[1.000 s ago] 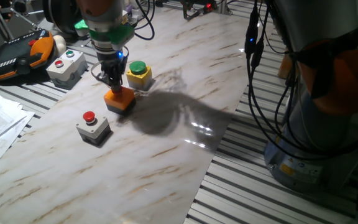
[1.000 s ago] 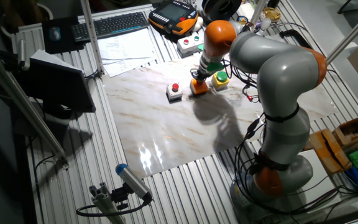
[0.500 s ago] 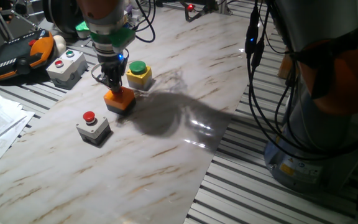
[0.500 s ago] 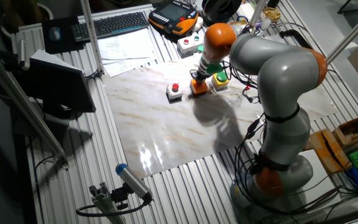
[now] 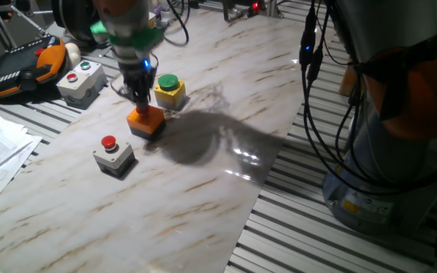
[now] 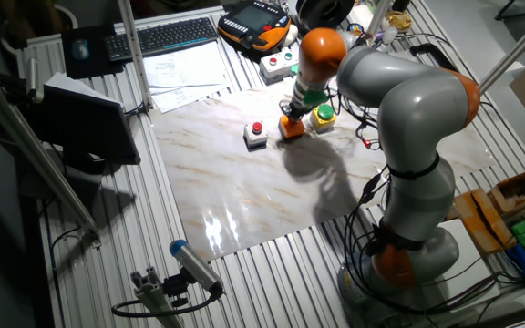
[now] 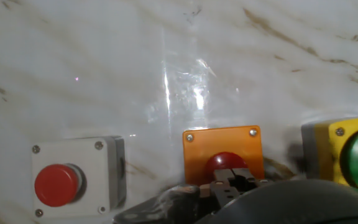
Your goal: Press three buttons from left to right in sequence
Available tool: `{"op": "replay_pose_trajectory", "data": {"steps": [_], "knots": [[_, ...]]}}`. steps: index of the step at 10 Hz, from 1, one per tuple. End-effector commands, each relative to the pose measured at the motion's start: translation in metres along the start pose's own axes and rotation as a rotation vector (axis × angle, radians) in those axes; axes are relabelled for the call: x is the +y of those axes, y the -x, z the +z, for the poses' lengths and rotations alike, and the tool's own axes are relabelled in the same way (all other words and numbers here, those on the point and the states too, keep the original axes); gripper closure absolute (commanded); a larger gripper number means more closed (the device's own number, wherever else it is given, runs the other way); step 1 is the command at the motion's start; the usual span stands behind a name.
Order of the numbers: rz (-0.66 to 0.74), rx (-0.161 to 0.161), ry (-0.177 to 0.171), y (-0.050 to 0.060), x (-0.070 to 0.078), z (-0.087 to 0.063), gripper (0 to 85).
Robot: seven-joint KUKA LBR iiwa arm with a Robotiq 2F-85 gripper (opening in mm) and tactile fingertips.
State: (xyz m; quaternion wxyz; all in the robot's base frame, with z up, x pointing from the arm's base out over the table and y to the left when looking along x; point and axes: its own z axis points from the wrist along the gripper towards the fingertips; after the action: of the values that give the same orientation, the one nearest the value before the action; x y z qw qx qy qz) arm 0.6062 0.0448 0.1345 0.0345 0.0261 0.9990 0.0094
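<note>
Hand view looks straight down on the marble-patterned sheet (image 7: 166, 62) and shows what the fixed cameras cannot: the orange box (image 7: 223, 152) with its red cap (image 7: 224, 163) partly covered by the gripper (image 7: 232, 184), whose dark tip sits right at the cap's near edge. The fingers are closed; no gap between them shows in any view. In the same view the grey box (image 7: 78, 176) with its red cap lies just beside the orange one on the left, and the yellow box (image 7: 347, 155) with its green cap lies at the right edge, partly cut off.

One fixed view gives the height that the hand view lacks: the gripper (image 5: 140, 102) points down onto the top of the orange box (image 5: 146, 122). The grey box (image 5: 114, 155) lies nearer the camera and the yellow box (image 5: 169, 90) farther back, the three in a diagonal row and each apart from its neighbour.

The sheet lies on a ribbed aluminium table (image 5: 317, 235). Beyond the sheet's far corner stand a larger grey box (image 5: 81, 80) with a red and a green button and an orange-and-black pendant (image 5: 21, 67).

The other fixed view shows the whole arm (image 6: 408, 118) bending over the table, with papers (image 6: 185, 66) and a keyboard (image 6: 167, 35) at the far side.
</note>
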Motion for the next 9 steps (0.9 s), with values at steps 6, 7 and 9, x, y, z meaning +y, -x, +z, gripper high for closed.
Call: {"op": "replay_pose_trajectory", "data": {"steps": [6,7,9], "knots": [[-0.004,0.007,-0.068,0.0029,-0.0056,-0.0171,84.3],[0.044,0.016,-0.093,0.0029,-0.0056,-0.0171,84.3],[0.107,-0.009,-0.119,0.0029,-0.0056,-0.0171,84.3]]}}
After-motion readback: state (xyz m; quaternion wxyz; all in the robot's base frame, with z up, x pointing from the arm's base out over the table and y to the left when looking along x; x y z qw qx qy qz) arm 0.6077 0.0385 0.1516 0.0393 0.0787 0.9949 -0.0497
